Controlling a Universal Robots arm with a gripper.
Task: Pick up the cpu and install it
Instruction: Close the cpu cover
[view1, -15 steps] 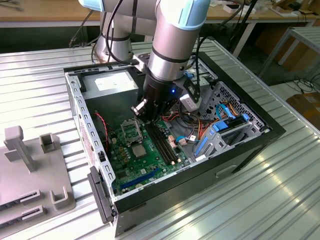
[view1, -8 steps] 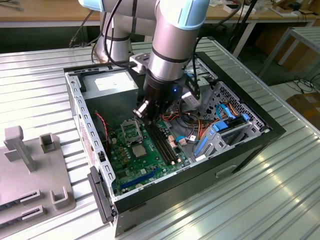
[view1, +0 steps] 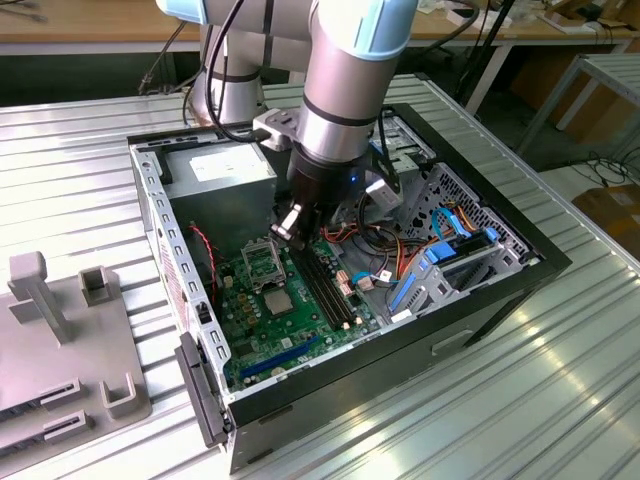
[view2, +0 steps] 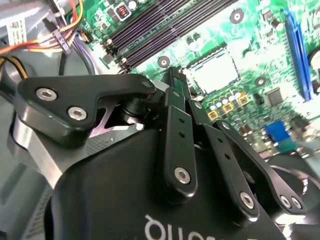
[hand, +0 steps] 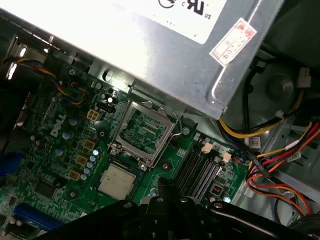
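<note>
1. A ribbed, silvery metal table (view1: 560, 380) carries the work; its ridges run across the whole top and catch bright glare.
2. On it lies an open black computer case (view1: 505, 292), side panel off, with the green motherboard (view1: 268, 335) facing up.
3. At the exterior view's left a grey fixture (view1: 45, 300) with upright posts sits on the same table, apart from the case.
4. Behind the table stand wooden workbenches (view1: 80, 30); a cardboard box (view1: 615, 205) rests on the floor at the exterior view's right.
5. The cpu (hand: 116, 180) lies flat on the motherboard, silvery top up, in the socket (hand: 142, 131), whose metal frame stands open beside it.
6. In the exterior view the cpu (view1: 277, 299) sits between the socket's open frame and the case's near edge, beside the long black memory slots (view1: 325, 290).
7. The gripper (view1: 288, 228) hangs above the board near the socket, clear of the cpu; its fingers are pressed together with nothing between them.
8. The grey power supply (hand: 165, 55) sits just beyond the socket, with orange, yellow and red cables (hand: 280, 165) running beside it.
</note>
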